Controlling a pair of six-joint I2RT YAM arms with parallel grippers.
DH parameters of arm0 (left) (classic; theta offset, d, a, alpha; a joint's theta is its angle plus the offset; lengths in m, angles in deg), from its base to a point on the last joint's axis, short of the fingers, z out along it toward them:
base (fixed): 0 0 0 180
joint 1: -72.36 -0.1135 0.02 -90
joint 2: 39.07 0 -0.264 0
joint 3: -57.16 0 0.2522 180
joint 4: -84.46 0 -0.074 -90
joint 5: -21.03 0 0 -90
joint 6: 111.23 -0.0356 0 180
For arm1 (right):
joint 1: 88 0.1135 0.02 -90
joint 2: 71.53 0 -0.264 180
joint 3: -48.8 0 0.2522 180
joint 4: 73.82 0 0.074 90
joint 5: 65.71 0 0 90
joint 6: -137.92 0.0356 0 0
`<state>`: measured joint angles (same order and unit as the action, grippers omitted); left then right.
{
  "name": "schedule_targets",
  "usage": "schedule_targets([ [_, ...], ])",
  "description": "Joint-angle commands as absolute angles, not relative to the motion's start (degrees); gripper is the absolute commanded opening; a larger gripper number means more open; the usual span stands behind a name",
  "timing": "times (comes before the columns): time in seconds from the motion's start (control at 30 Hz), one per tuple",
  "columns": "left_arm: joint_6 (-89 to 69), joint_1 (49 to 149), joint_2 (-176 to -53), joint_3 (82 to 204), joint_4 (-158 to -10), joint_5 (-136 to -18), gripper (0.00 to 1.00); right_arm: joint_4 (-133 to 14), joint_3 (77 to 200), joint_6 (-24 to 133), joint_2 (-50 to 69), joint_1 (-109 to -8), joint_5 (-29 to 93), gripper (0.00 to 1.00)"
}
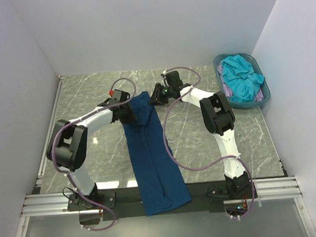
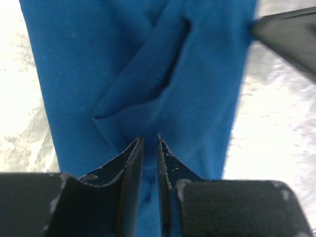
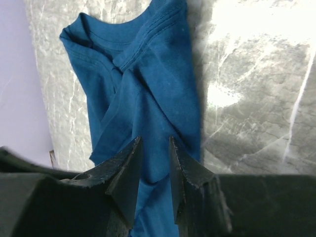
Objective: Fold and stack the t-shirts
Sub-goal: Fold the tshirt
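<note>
The dark navy t-shirt (image 1: 149, 151) lies folded lengthwise as a long strip, running from the far middle of the table over its near edge. My left gripper (image 1: 130, 114) is at the strip's far left edge. In the left wrist view (image 2: 149, 140) its jaws are nearly closed but empty, above the shirt cloth (image 2: 148, 74). My right gripper (image 1: 155, 95) is at the far right edge. In the right wrist view (image 3: 154, 140) its jaws are part open and empty, above the cloth. The turquoise t-shirt (image 1: 241, 78) and a pale lilac one (image 1: 259, 96) lie crumpled in the basket.
The teal plastic basket (image 1: 217, 66) stands at the far right corner against the wall. Walls close in the marble table (image 1: 87, 96) on the left, back and right. The right gripper's dark body (image 2: 291, 34) shows at the upper right of the left wrist view.
</note>
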<state>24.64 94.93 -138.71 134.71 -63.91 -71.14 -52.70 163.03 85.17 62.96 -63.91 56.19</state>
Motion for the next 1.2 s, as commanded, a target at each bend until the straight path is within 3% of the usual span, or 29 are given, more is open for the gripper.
schedule_targets([
  [0.0,23.42,94.60,-140.49,136.05,-64.99,-71.69,0.23,-53.56,163.99,85.36,62.06,-64.27,57.69,0.35],
  [0.33,24.56,92.40,-142.78,128.15,-65.08,-74.15,0.22,-49.87,165.66,84.48,66.36,-65.59,54.44,0.32],
  [0.67,23.78,92.05,-141.64,130.25,-63.06,-74.42,0.22,-47.58,167.85,81.58,65.14,-65.77,53.03,0.32],
  [0.87,22.81,92.05,-135.32,135.34,-58.67,-70.30,0.24,-46.79,164.88,79.21,57.60,-65.77,51.80,0.32],
  [1.13,21.49,92.40,-132.67,142.72,-55.41,-67.21,0.25,-36.07,154.35,73.94,43.63,-65.68,46.62,0.42],
  [1.17,21.40,92.57,-133.28,143.08,-55.50,-67.38,0.21,-35.02,152.93,73.59,42.21,-65.59,45.83,0.43],
])
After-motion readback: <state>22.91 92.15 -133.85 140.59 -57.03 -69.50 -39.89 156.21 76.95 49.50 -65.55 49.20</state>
